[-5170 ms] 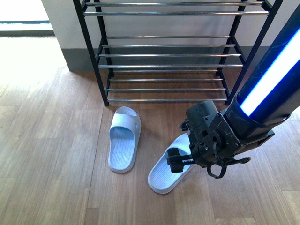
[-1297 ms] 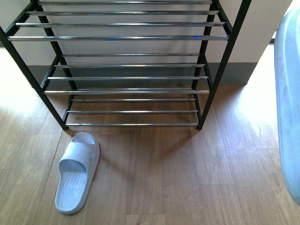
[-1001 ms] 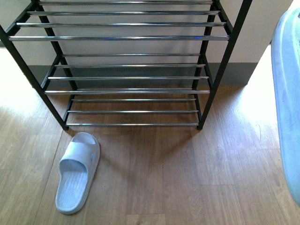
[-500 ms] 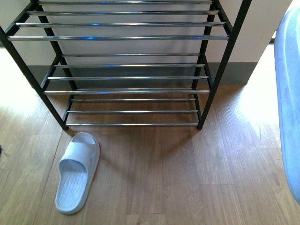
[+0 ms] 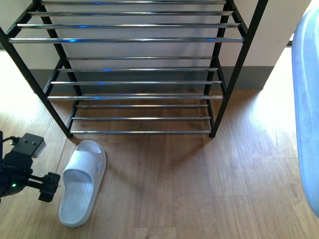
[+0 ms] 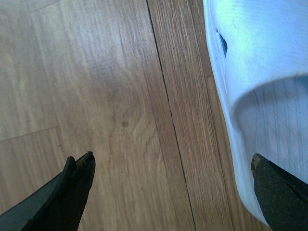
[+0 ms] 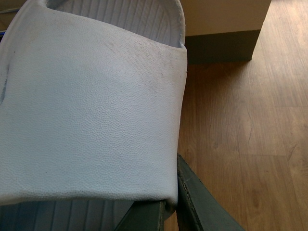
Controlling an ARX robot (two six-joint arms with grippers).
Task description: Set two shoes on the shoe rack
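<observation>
Gaping wide, left gripper [image 6: 178, 192] hovers beside floor slide [image 6: 260, 96]; right gripper [image 7: 168, 211] clamps second slide [image 7: 86, 106].

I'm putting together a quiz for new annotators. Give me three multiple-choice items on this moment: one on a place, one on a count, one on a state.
1. Where is the slide beside the left gripper?
A) on the floor, in front of the shoe rack
B) on its bottom shelf
C) on its top shelf

2. How many shoes rest on the shelves in view?
A) two
B) none
C) one

3. What state is the left gripper in?
A) shut on the slide
B) out of view
C) open

Answers:
1 A: the front view shows it on the wood planks near the rack's left end.
2 B: every shelf shows bare rods, and the other slide is held off the rack.
3 C: the left wrist view shows its fingers spread, with floor between them.
</observation>
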